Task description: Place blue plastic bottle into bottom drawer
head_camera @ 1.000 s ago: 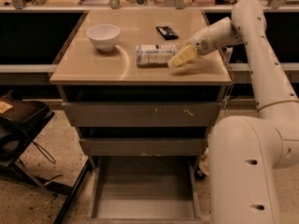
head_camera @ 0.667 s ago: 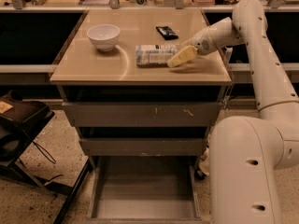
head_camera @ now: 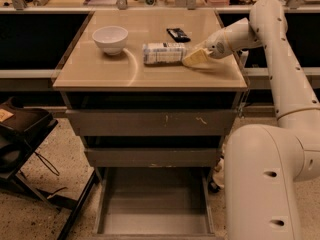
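The blue plastic bottle (head_camera: 163, 53) lies on its side on the tan cabinet top (head_camera: 100, 74), its length running left to right. My gripper (head_camera: 192, 58) is at the bottle's right end, low over the top, reaching in from the right. The bottom drawer (head_camera: 152, 211) is pulled out at floor level, its grey floor bare.
A white bowl (head_camera: 110, 38) stands at the back left of the top. A small black packet (head_camera: 178, 34) lies behind the bottle. The two upper drawers (head_camera: 150, 123) are closed. A black stand (head_camera: 20, 149) is on the floor to the left. My white arm shows right of the drawer.
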Motion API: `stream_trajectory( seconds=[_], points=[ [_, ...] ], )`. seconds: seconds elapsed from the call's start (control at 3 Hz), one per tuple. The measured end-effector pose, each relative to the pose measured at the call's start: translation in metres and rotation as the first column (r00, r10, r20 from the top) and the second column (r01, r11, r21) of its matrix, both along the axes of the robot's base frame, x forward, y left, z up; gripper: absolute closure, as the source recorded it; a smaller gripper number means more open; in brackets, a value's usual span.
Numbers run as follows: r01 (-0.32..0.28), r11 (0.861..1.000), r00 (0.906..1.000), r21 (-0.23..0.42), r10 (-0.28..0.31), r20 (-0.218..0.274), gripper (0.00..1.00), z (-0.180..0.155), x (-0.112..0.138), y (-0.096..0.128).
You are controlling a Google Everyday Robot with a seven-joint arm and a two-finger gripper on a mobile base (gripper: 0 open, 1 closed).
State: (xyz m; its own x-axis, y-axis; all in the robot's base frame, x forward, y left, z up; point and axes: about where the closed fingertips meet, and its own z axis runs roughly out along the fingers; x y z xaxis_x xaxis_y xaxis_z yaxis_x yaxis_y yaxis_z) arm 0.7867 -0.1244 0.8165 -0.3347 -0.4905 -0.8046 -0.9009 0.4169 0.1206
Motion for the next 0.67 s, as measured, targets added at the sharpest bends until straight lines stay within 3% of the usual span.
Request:
stream_trajectory(
  seconds=[0.33, 0.67],
  points=[
    [0.001, 1.000, 1.0000, 0.001, -0.001, -0.001, 0.88, 0.0011, 0.0009, 0.0001],
    [0.005, 1.000, 1.0000, 0.002, -0.005, 0.000, 1.00, 0.0024, 0.0019, -0.0013]
  ],
)
